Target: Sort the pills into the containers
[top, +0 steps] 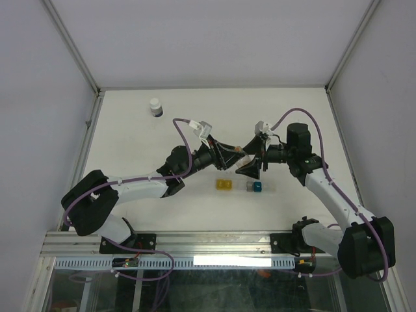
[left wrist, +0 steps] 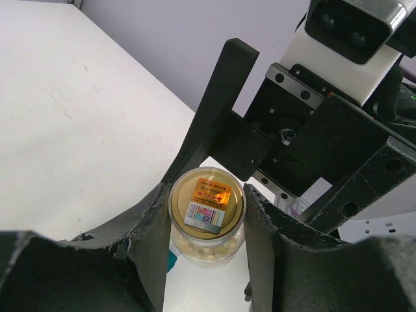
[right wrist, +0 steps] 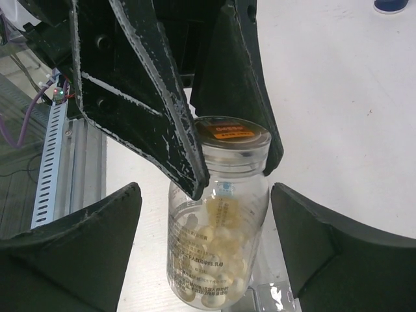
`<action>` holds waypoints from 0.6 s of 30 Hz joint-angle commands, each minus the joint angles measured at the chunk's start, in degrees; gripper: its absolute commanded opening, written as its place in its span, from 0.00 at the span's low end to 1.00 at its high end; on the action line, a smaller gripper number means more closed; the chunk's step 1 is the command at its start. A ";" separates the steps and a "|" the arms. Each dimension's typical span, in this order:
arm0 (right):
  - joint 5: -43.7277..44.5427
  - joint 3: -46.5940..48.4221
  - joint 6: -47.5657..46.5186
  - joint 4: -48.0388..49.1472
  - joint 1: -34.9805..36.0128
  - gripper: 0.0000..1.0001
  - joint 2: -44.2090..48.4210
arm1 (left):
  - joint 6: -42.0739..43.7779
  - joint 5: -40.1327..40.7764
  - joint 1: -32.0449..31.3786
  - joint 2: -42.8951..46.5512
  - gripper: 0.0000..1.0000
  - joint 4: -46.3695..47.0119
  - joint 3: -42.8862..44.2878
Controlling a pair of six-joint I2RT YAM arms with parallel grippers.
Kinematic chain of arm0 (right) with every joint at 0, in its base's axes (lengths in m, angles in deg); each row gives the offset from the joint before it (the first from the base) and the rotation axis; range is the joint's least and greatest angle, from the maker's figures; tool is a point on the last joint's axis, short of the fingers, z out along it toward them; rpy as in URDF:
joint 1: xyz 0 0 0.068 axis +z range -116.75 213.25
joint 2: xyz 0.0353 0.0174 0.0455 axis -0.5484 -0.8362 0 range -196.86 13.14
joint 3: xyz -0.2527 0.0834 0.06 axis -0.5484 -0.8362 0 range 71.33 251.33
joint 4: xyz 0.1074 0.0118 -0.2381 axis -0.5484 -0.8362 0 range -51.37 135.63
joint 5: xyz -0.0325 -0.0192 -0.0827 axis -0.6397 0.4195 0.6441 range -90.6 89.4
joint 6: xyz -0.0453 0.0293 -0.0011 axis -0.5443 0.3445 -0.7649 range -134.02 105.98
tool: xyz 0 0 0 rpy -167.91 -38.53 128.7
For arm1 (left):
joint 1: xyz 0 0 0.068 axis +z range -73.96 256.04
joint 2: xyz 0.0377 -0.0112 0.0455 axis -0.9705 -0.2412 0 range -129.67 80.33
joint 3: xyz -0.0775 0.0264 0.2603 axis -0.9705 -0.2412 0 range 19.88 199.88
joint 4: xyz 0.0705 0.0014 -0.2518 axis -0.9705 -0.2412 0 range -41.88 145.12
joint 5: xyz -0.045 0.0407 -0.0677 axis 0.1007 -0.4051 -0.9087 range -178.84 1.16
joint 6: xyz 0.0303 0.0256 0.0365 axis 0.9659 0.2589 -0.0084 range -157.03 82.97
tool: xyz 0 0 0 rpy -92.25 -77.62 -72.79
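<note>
My left gripper [left wrist: 207,224] is shut on the gold lid [left wrist: 207,205] of a clear pill bottle [right wrist: 218,227], which hangs above the table. Pale yellow pills [right wrist: 214,260] fill the bottle's lower half. My right gripper [right wrist: 214,253] is open, with one finger on each side of the bottle's body and a gap on both sides. In the top view the two grippers meet at the table's middle, left gripper [top: 229,156], right gripper [top: 251,166]. The yellow container [top: 225,185] and the teal container [top: 258,187] with its clear section [top: 250,186] lie just below them.
A white bottle with a dark band [top: 155,107] stands at the back left of the table. The left arm's fingers [right wrist: 162,130] cross the upper part of the right wrist view. A slotted rail [right wrist: 55,162] runs along the table's near edge.
</note>
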 commanded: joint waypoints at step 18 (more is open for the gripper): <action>3.75 -1.33 5.62 7.97 1.44 0.77 -0.84 | -2.72 2.74 -1.84 3.18 0.00 6.36 2.42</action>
